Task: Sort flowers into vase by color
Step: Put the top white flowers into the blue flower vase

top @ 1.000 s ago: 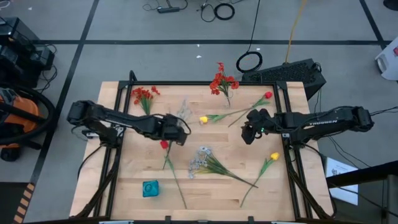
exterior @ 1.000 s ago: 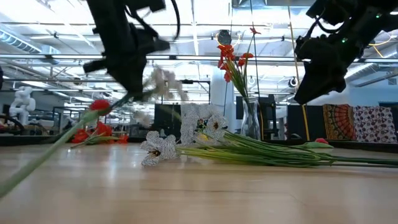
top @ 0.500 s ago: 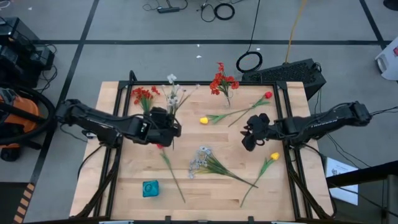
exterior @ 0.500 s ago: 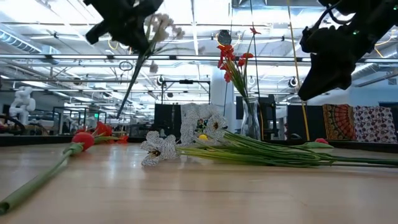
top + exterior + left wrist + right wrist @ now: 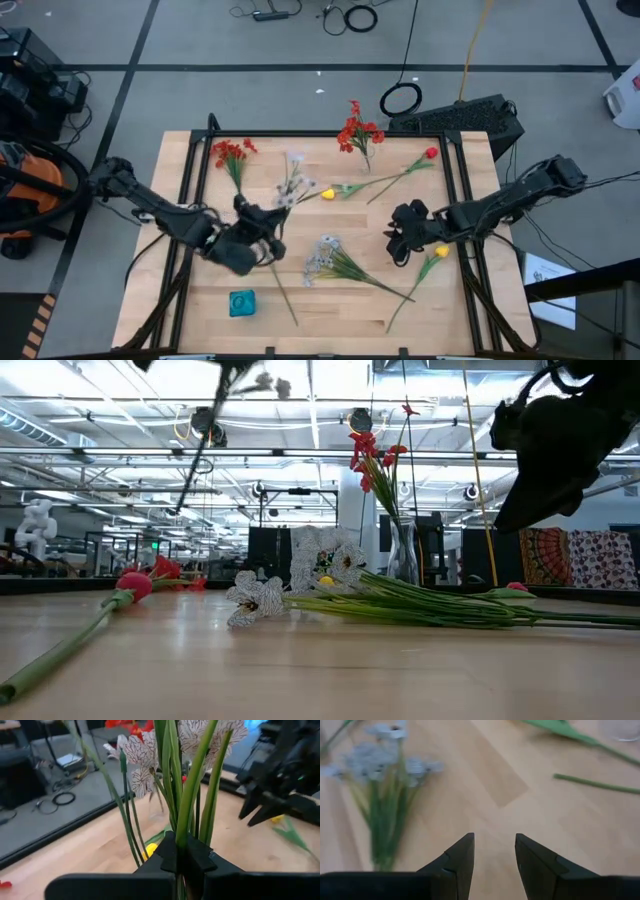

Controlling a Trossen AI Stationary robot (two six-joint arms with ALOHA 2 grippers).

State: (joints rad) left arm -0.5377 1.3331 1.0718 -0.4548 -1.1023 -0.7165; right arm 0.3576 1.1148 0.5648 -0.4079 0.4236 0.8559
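Left hand [image 5: 262, 232] above wooden table [image 5: 205, 292]

The left gripper [image 5: 182, 862] is clamped on a white spray [image 5: 187, 790], its green stalks rising between the fingers. Beyond lie the table [image 5: 100, 850], a yellow bud [image 5: 148, 851], and the right gripper [image 5: 257, 810], fingers parted.

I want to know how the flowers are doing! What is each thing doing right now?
left gripper: shut on held white spray, raised off the table
right gripper: open, empty, above the table
vase: upright, red flowers inside
loose white spray: lying flat
red tulip: lying flat
red cluster: lying flat
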